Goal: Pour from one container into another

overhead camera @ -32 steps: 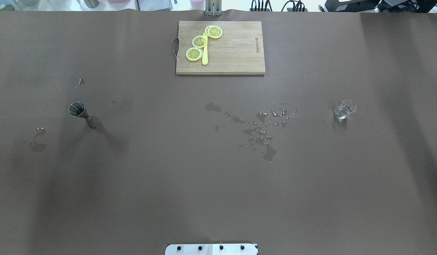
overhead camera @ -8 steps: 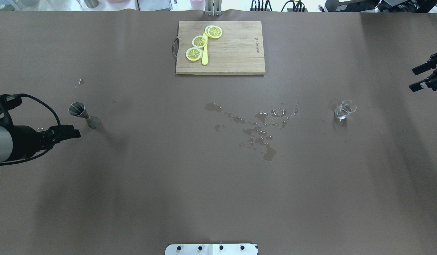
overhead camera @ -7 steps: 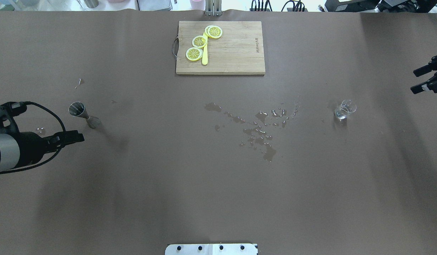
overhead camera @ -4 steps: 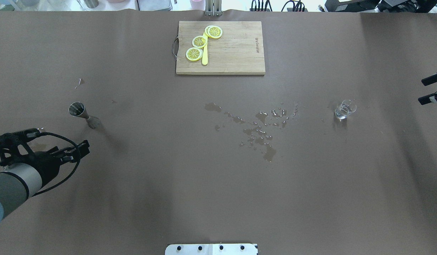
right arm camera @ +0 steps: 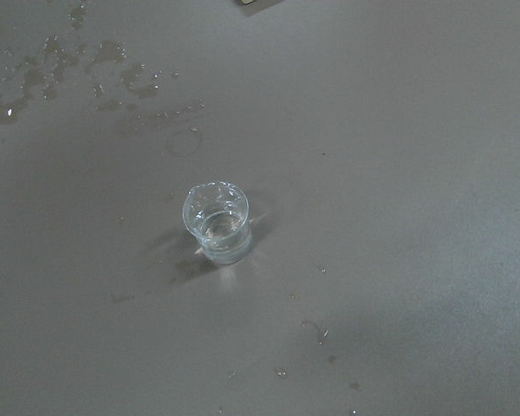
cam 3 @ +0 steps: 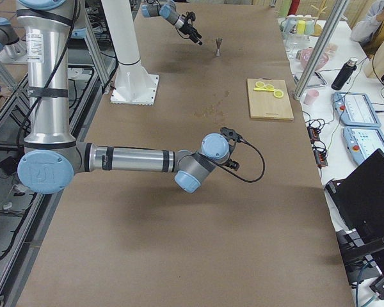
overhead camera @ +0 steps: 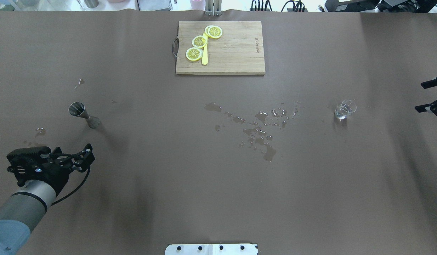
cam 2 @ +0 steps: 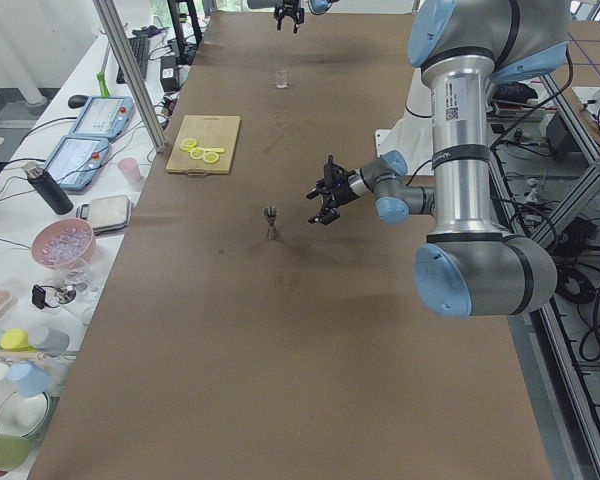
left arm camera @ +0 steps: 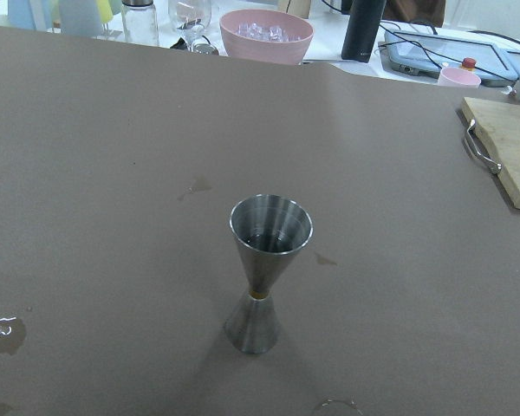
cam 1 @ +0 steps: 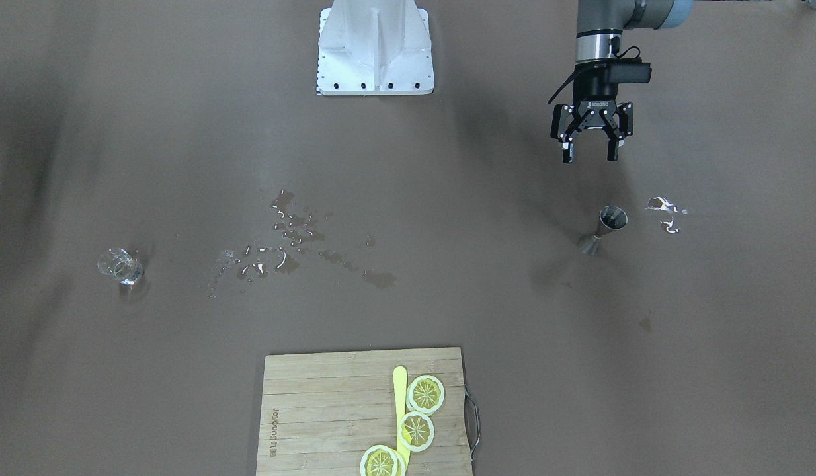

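Towards the table's 9 o'clock, the left gripper (cam 1: 589, 156) has been swung from beside the jigger (overhead camera: 84, 115) round to its 6 o'clock, with jaws spread wide and nothing held. The jigger is left upright and unmoved. Spilled water (overhead camera: 261, 131) is seen at the centre. The glass (overhead camera: 344, 109) is unmoved towards 3 o'clock, and the right gripper (overhead camera: 427, 96) has been brought down to its 3 o'clock, jaws parted and empty. Grasps are judged to be lined up, with nothing poured yet
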Available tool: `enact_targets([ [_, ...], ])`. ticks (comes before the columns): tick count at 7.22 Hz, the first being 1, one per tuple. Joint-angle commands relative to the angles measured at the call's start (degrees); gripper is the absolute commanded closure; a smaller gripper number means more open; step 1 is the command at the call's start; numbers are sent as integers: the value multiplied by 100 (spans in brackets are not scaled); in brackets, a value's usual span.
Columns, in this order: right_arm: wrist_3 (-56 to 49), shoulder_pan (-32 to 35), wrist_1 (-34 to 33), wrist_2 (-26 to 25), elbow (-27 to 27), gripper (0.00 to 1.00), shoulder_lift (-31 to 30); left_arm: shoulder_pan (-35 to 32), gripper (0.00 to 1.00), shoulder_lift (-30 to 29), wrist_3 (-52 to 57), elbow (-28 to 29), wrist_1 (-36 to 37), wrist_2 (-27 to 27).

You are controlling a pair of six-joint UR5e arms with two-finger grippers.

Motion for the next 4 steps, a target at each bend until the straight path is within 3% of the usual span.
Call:
enact_targets([
  [1,128,-506,890,-452,-80,1,-46,-23,2,-326,20,522,-215,62],
  [4,820,-982,2226,-814,-509,1,-37,-557,2,-913,29,1145,-216,53],
])
